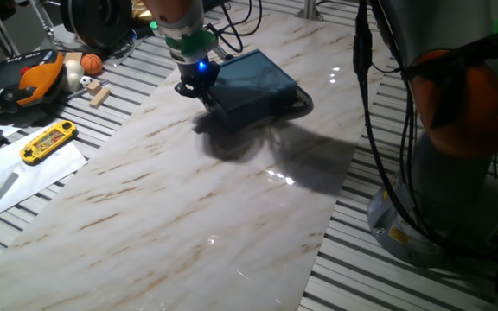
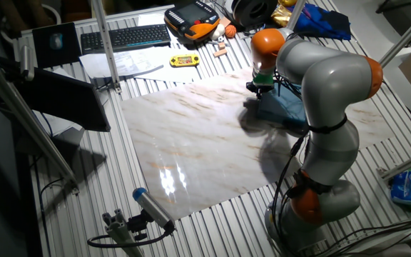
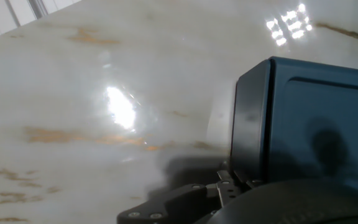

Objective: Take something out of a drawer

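At far end of marble tabletop: blue box lying flat, drawer closed as far as visible, packet not visible. Gripper low against box's near-left corner; fingers nearly closed. Yellow handheld game well apart, left.

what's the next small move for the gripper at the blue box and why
Probably a small pull of the drawer front away from the box. The gripper sits low at the near end of the dark blue box, and the hand view shows the box's end face closed, with no gap and no packet visible. Whether the fingers already hold the knob cannot be told, so closing on it first may be needed.
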